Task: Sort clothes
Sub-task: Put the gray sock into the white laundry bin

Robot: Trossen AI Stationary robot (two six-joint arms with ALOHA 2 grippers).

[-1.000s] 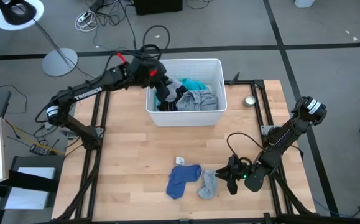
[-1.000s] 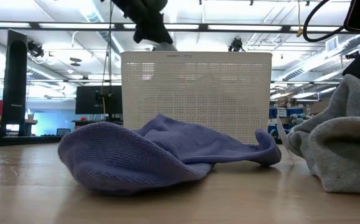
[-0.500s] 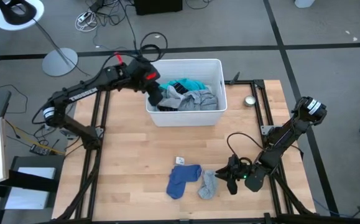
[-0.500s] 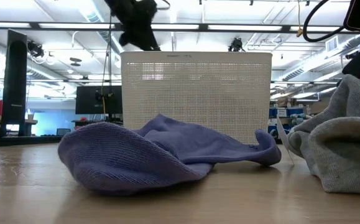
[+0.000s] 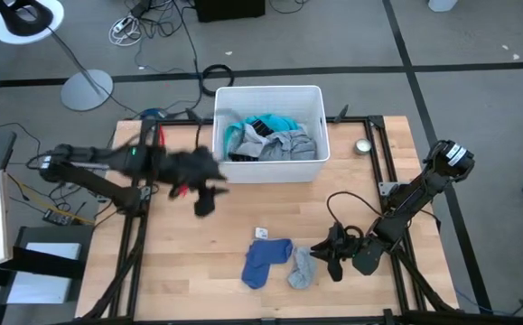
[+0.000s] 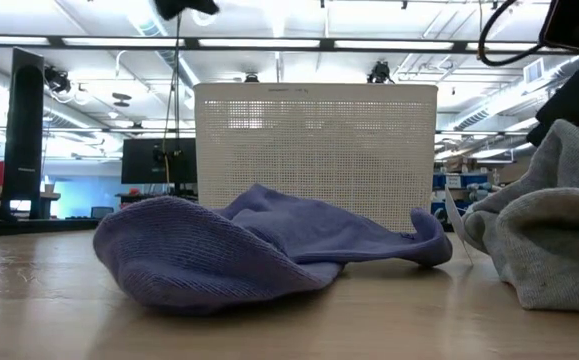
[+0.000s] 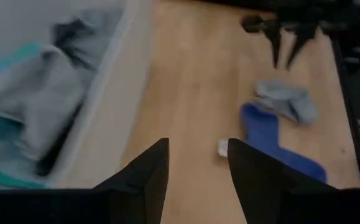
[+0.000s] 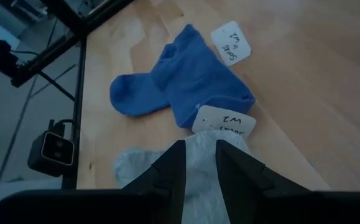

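Observation:
The white bin at the table's far middle holds a turquoise piece, a grey shirt and a black piece. My left gripper is open and empty, over the bare table just left of the bin. A blue sock and a grey sock lie flat side by side near the front edge. My right gripper is low at the grey sock's right side, its fingers close together with nothing between them. My right gripper is empty, over the grey sock's edge. The fingers come nearly level from the table's right side. The sock lies slack on the table; one layer or several, I cannot tell.
Paper tags lie on the socks. A small round object sits on the table right of the bin. Black frame rails run along the table's sides. Bare wood lies between the bin and the socks.
My left gripper has come away from the bin's left side and swung fast toward the table's left and near edges, now over the wood beside the bin. The clothes in the bin and both socks stay where they were.

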